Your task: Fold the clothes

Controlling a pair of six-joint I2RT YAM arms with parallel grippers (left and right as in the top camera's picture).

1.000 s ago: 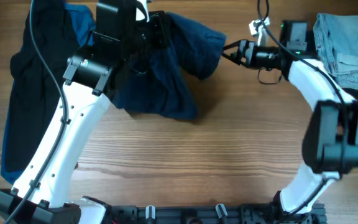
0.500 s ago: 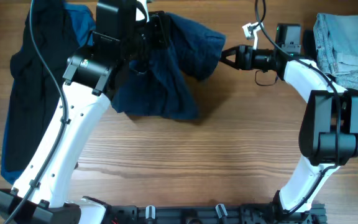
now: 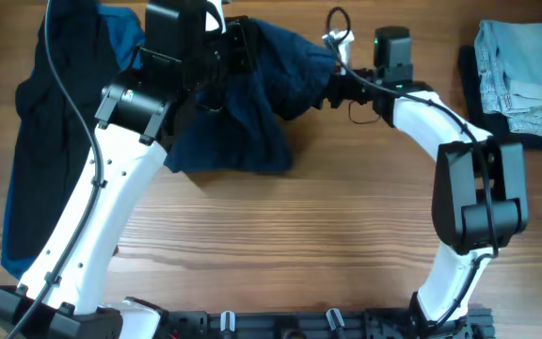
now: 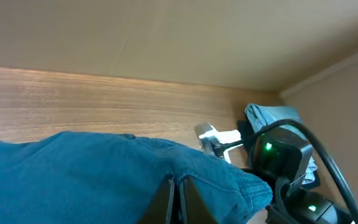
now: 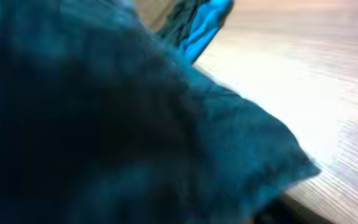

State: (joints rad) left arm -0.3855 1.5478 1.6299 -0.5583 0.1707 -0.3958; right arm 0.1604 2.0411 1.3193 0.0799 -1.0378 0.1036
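While the left gripper stands pinched together on a fold of the navy shorts, holding them bunched near the top centre of the overhead frame, the right gripper noses into their right-hand edge. Cloth fills its wrist view, but its jaws still stand open. To me this looks like a handover: the right needs a firm pinch there, then the left lets go and the right holds the shorts alone.
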